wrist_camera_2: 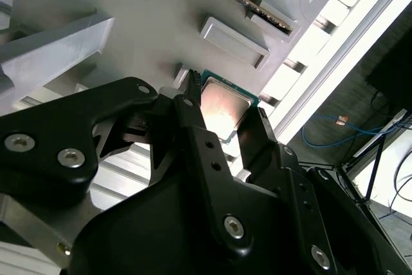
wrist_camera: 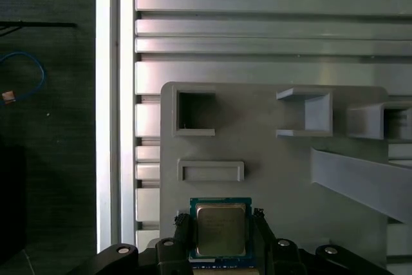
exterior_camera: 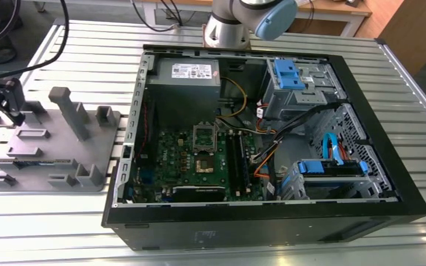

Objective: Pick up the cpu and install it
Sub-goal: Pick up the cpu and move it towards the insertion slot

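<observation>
- In the exterior view, the gripper (exterior_camera: 6, 113) hung over the far corner of the grey fixture tray (exterior_camera: 50, 166), at the exterior view's left. It was well apart from the open computer case (exterior_camera: 272, 221).
- In that same view, the motherboard (exterior_camera: 198, 160) lay flat inside the case. Its socket (exterior_camera: 204, 162) looked bare and the bracket above it stood open, so I judged the installation not yet done. The cpu was too small to pick out here.
- In the second wrist view, the cpu (wrist_camera_2: 222, 111) sat between the two black fingers (wrist_camera_2: 193, 104) of the gripper (wrist_camera_2: 225, 100). Its shiny metal top faced the camera and the grey tray was behind it. The fingers seemed drawn in against two opposite edges of the chip, so I took the grasp as made.
- In the first wrist view, the cpu (wrist_camera: 220, 233) showed squarely, with its green rim around the silver top. A finger (wrist_camera: 182, 230) pressed close on either side, and the gripper (wrist_camera: 220, 220) was centred on the chip. The chip was over the tray, near the tray's edge and beside a shallow rectangular recess. It had left the tray's surface.
- By my reading, the pickup was past the grasp stage. The carry across to the case and the seating in the socket were not yet done.
</observation>
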{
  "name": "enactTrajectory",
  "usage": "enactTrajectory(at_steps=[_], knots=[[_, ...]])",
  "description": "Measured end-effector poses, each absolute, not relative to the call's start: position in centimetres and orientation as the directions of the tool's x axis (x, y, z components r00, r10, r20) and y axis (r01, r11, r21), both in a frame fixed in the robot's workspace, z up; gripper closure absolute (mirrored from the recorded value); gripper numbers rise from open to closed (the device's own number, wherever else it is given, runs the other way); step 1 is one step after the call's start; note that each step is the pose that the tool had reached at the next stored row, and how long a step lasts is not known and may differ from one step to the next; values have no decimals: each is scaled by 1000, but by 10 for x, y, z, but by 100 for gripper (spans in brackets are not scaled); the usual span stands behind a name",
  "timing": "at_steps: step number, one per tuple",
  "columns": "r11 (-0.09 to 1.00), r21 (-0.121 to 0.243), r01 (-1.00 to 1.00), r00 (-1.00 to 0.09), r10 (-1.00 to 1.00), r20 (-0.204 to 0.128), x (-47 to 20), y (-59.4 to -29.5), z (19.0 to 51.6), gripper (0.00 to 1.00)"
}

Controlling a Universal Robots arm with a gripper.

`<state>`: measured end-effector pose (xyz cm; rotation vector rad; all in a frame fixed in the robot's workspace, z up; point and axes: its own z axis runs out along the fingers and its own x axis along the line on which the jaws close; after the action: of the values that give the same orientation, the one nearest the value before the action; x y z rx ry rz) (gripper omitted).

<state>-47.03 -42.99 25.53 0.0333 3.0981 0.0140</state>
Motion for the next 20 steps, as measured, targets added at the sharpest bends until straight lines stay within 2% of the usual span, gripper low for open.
enactTrajectory(at_steps=[20], knots=[[1000,10,21,-999,22,-43,-470,-430,263,53]])
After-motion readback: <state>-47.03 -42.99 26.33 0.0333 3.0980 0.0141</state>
